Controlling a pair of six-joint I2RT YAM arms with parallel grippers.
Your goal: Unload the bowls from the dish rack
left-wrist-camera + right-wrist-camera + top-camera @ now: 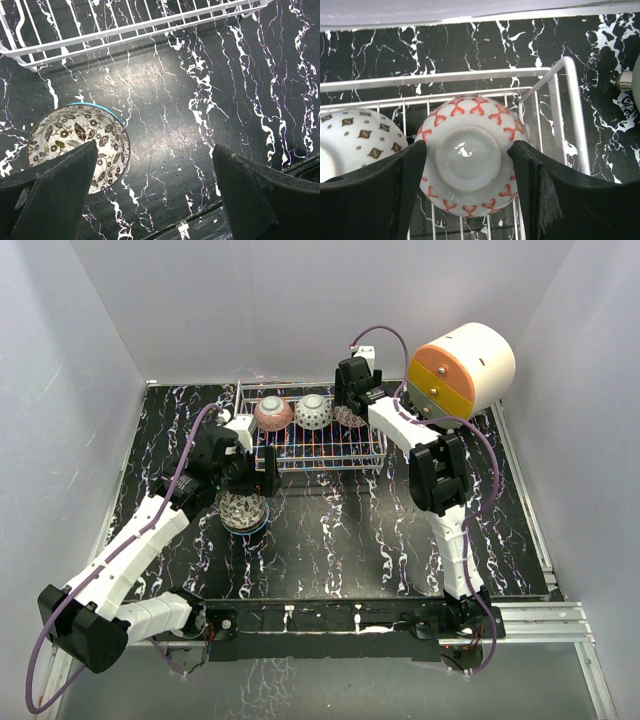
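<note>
Our right gripper's fingers [380, 190] stand either side of an upturned bowl with red crosses [470, 112], one pad at each flank of its rounded wall. They look to be at or against the glaze, but we cannot tell whether they have clamped. The bowl's pale foot ring [467, 157] faces up between them. It sits in the right-hand end of the dish rack [572, 105], just beside a white bowl with brown diamonds [362, 135], and a pink bowl [273, 413] lies further left in the same rack.

We judge these bowls to be light but rigid and glazed, so slippery and chip-prone (ceramic against wire will not forgive a drop). The curved wall tapers toward the foot, so pads set too high could ride up and off. We would take hold low on the widest part, squarely opposite, and lift straight up, clear of the rack's rim and the neighbouring bowl.

Our left gripper [155, 147] hangs with its jaws spread wide and nothing between them, over the black marbled table [175, 80] in front of the rack. A leaf-patterned bowl [75, 130] rests upright there, beside its left finger, with a blue rim showing beneath it, which suggests a stack.
</note>
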